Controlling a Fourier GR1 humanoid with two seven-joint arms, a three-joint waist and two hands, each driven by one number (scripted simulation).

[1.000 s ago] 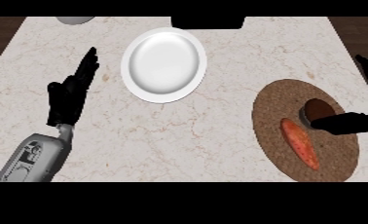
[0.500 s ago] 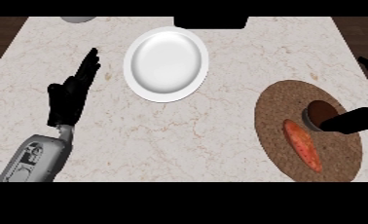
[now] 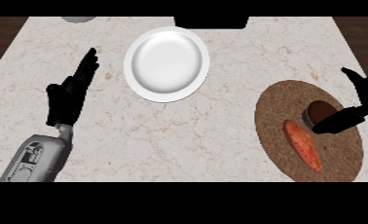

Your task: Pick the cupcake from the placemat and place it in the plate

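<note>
A dark brown cupcake [image 3: 319, 107] sits on the round brown placemat [image 3: 277, 116] at the right. My right hand [image 3: 343, 119] comes in from the right edge. One dark digit lies against the cupcake's lower right side, and the others [image 3: 357, 80] are spread apart above it, so the hand is open. The white plate [image 3: 167, 63] lies at the upper middle of the counter with nothing on it. My left hand [image 3: 69, 93] rests open at the left with its fingers pointing up.
An orange carrot-like piece [image 3: 303, 145] lies on the placemat just below the cupcake. A grey object [image 3: 78, 19] shows at the back left edge and a black object [image 3: 212, 22] at the back middle.
My right hand has spread its fingers, with one digit still at the cupcake's lower right side. The left hand and the plate have not moved.
</note>
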